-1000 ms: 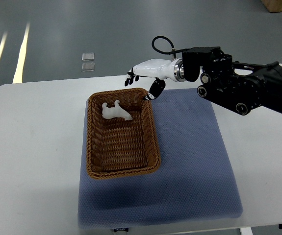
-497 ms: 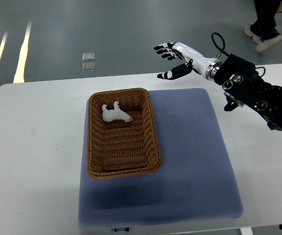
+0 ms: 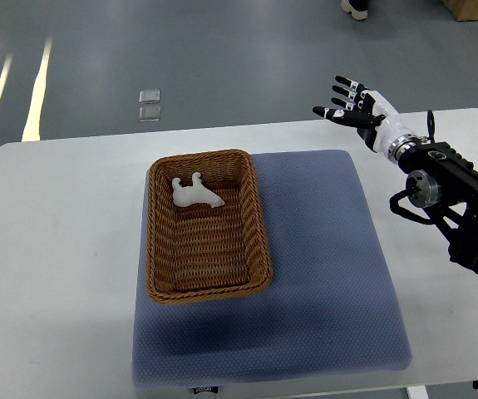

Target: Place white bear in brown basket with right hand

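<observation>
The white bear lies on its side inside the brown wicker basket, in the far part of it. The basket stands on the left part of a blue-grey mat. My right hand is open and empty, fingers spread, raised over the table's far right edge, well to the right of the basket. Its dark arm comes in from the right edge. The left arm is out of view.
The white table carries the mat. A grey floor lies beyond the far edge, with two small clear tiles on it. A person's shoe shows at the top edge.
My right hand has pulled away from the basket's far right corner, moving right and back, with the fingers spreading open. The bear stays in the basket.
</observation>
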